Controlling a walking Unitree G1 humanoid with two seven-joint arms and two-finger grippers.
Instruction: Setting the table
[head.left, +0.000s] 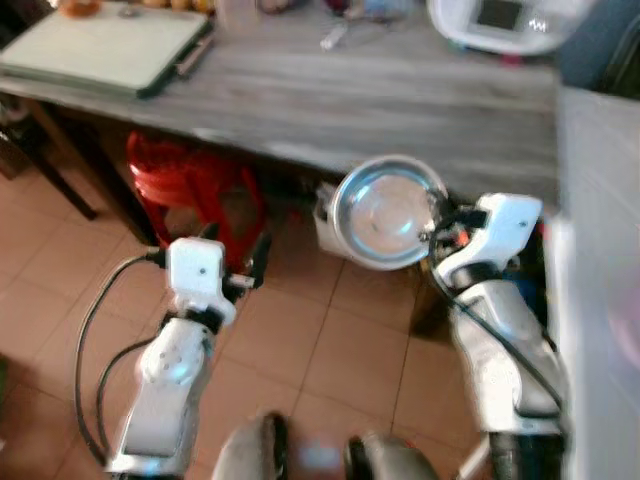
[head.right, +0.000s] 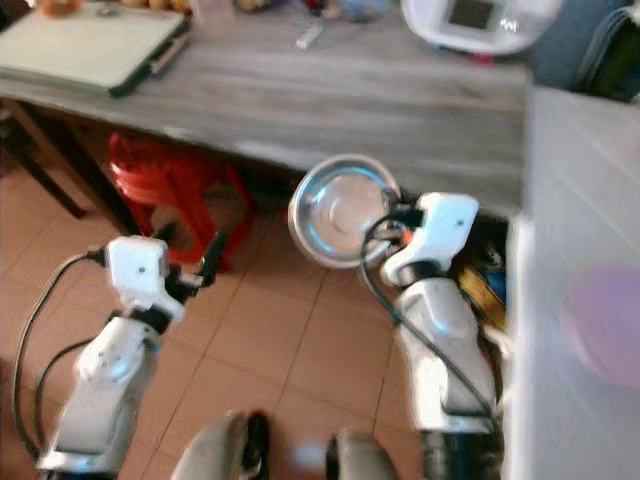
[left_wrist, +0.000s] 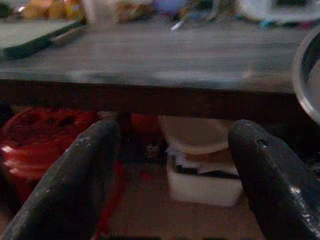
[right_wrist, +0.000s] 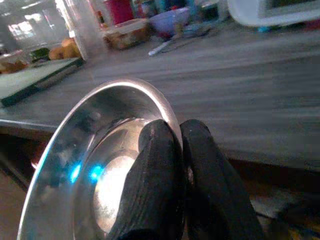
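A shiny steel bowl (head.left: 385, 213) hangs tilted just in front of the front edge of the grey wooden table (head.left: 400, 105). My right gripper (head.left: 437, 222) is shut on the bowl's rim; in the right wrist view one finger (right_wrist: 150, 185) presses inside the steel bowl (right_wrist: 90, 165) and the other outside. My left gripper (head.left: 262, 258) is held at about table-top height, left of the bowl, open and empty; its two black fingers (left_wrist: 75, 185) stand wide apart, facing the table edge (left_wrist: 150, 80).
A green cutting board (head.left: 105, 48) lies on the table's left end, a white appliance (head.left: 505, 22) at the back right, a utensil (head.left: 335, 37) and containers between. A red stool (head.left: 190, 185) and white tubs (left_wrist: 202, 165) sit under the table. A white surface (head.left: 600, 280) is at right.
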